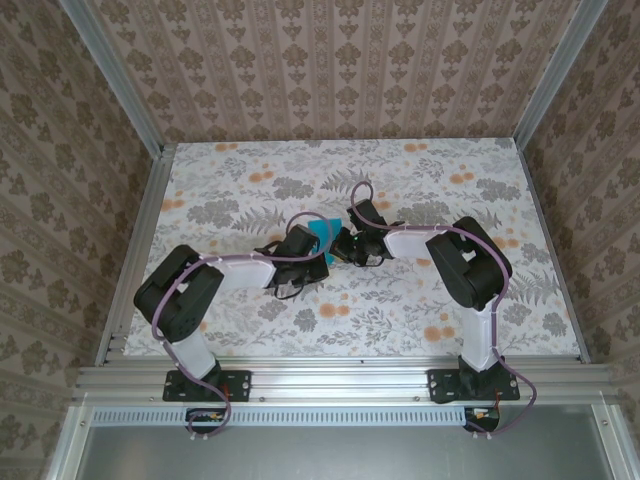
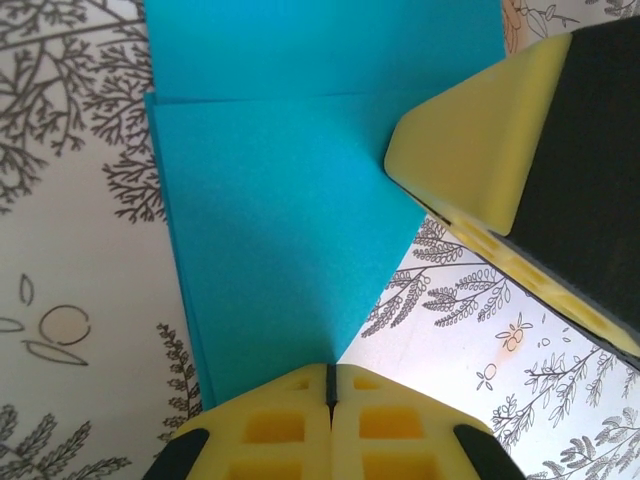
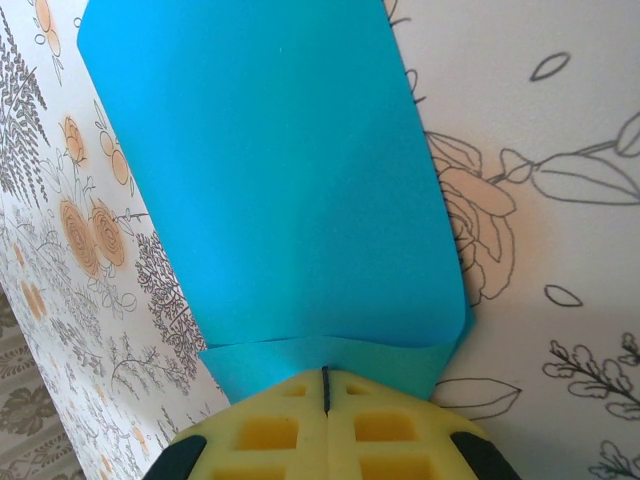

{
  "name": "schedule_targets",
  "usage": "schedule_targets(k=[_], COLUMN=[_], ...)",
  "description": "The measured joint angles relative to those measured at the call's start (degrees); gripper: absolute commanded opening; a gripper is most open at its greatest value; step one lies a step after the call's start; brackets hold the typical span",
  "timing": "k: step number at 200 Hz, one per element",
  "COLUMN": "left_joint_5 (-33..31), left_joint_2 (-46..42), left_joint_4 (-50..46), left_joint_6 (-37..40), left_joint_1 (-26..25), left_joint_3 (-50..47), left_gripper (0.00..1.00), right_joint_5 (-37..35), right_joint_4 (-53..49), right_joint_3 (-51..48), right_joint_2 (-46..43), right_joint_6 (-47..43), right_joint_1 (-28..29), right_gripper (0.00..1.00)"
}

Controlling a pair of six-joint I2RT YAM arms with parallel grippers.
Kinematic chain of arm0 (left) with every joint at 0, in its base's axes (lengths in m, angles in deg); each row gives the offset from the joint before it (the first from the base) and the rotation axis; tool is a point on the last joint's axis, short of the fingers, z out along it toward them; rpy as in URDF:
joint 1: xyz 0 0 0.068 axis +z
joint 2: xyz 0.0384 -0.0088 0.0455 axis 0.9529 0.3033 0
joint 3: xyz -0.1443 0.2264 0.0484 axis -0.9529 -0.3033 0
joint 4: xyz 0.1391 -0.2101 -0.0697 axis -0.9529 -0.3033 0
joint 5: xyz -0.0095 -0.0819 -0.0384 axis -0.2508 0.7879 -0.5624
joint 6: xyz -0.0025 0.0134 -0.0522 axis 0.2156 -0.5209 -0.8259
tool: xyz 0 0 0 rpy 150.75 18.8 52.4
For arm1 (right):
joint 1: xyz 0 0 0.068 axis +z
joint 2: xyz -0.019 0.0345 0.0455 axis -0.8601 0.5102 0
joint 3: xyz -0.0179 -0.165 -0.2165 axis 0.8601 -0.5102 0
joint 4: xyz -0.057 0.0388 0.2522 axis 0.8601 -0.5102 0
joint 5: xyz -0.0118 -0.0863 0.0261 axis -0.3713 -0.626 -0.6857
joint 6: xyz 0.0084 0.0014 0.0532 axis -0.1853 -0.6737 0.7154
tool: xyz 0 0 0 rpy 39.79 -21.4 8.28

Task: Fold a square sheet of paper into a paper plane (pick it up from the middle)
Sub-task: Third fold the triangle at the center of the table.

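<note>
The square sheet of paper (image 1: pixel 322 230) is bright teal and folded over itself, held just above the middle of the table. In the left wrist view the sheet (image 2: pixel 280 220) narrows to a corner that runs into my left gripper (image 2: pixel 328 385), whose jaws are pressed together on it. One yellow finger (image 2: pixel 460 160) of the right gripper shows there at the sheet's right edge. In the right wrist view the sheet (image 3: pixel 290 200) shows a folded flap, and my right gripper (image 3: pixel 326 385) is shut on its near edge. From above, the left gripper (image 1: pixel 314 244) and right gripper (image 1: pixel 340 243) meet tip to tip. The paper plane is not finished yet.
The floral table (image 1: pixel 420 180) spreads on all sides of the grippers. Wallpapered walls and aluminium frame rails (image 1: pixel 140 250) close it in at the left, back and right.
</note>
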State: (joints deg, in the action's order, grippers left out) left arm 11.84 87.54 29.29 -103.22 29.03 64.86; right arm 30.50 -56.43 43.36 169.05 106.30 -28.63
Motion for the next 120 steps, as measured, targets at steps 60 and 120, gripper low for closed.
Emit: schedule_targets(k=[60, 120], left_joint_5=[0.9, 1.5], left_joint_2=[-3.0, -5.1], left_joint_4=[7.0, 2.4], left_joint_6=[-2.7, -2.6], left_joint_1=[0.7, 1.0], left_joint_3=[-6.4, -3.7], left_gripper=[0.03, 0.11], right_joint_5=[0.0, 0.0], right_joint_4=[-0.3, -0.2], right_joint_3=[0.2, 0.2], right_joint_2=[0.0, 0.0], right_joint_6=[-1.7, -1.7], right_joint_1=[-0.1, -0.3], right_gripper=[0.06, 0.06])
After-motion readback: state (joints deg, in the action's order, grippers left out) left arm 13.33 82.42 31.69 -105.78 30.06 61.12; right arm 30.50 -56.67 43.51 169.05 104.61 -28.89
